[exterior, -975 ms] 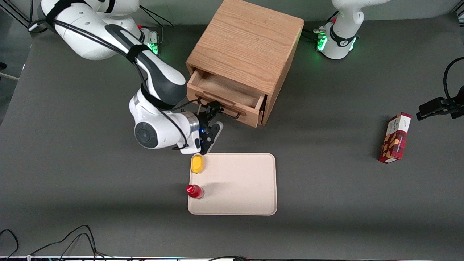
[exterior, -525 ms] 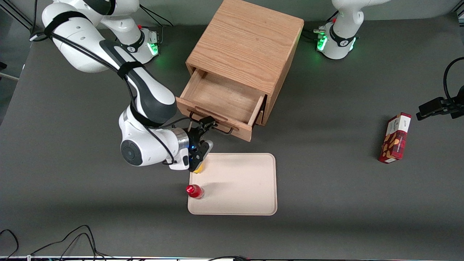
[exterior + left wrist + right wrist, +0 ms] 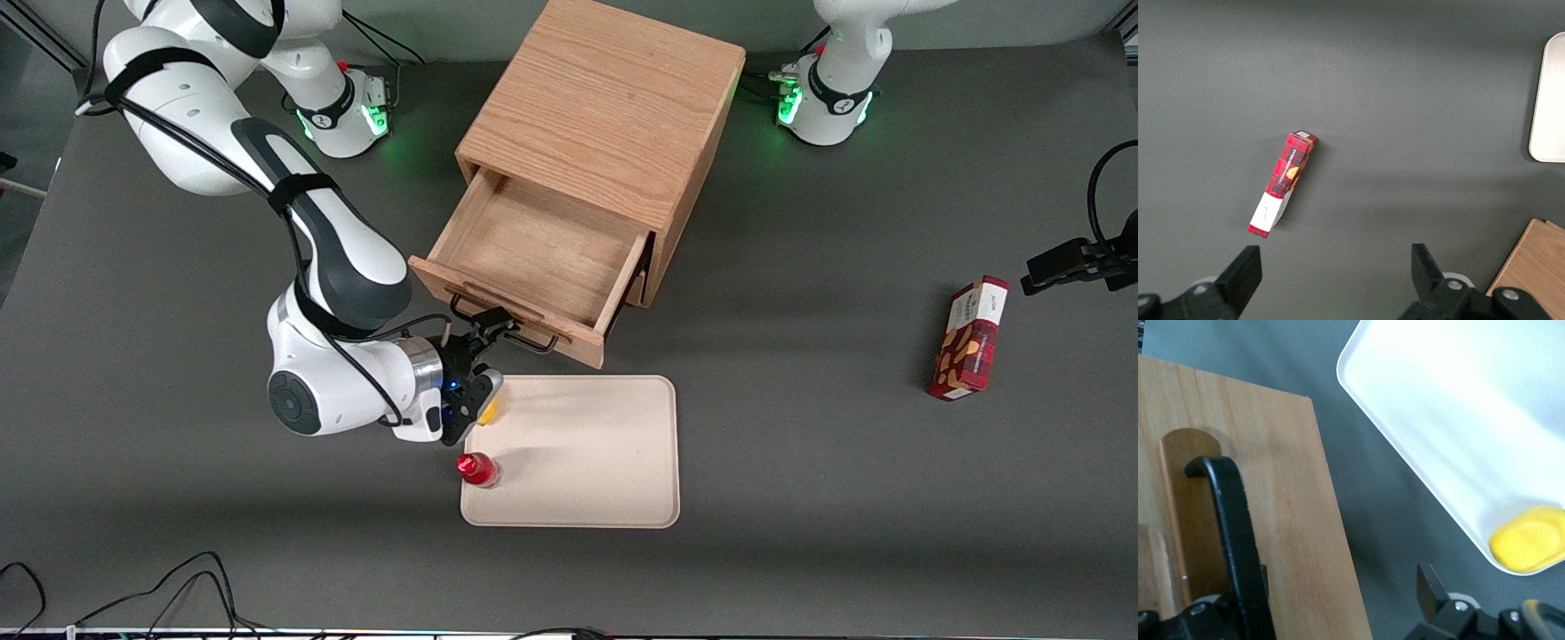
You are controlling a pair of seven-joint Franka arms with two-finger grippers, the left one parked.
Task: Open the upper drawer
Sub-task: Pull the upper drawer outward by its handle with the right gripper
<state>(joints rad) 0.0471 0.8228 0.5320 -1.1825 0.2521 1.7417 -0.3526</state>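
Fingers of the right gripper [image 3: 486, 331] sit at the black wire handle [image 3: 504, 322] of the upper drawer [image 3: 524, 271], but they are wide open, not clamped on the bar: in the wrist view one finger tip stands clear of the handle [image 3: 1231, 540] and the other is cut off at the frame's edge. The handle is a round black bar bent at its corner, standing off a shallow recess in the smooth, pale-grained drawer front [image 3: 1278, 520]. The drawer is drawn well out of the oak cabinet [image 3: 605, 107], its bare wooden floor showing. Nearer the front camera lies a cream, round-cornered tray [image 3: 587, 462] carrying a glossy yellow lump [image 3: 1528, 547], half hidden under the gripper from the front, and a small red-capped bottle [image 3: 476, 468]. Toward the parked arm's end of the matte grey table [image 3: 800, 356] lies a red plaid carton [image 3: 969, 338].
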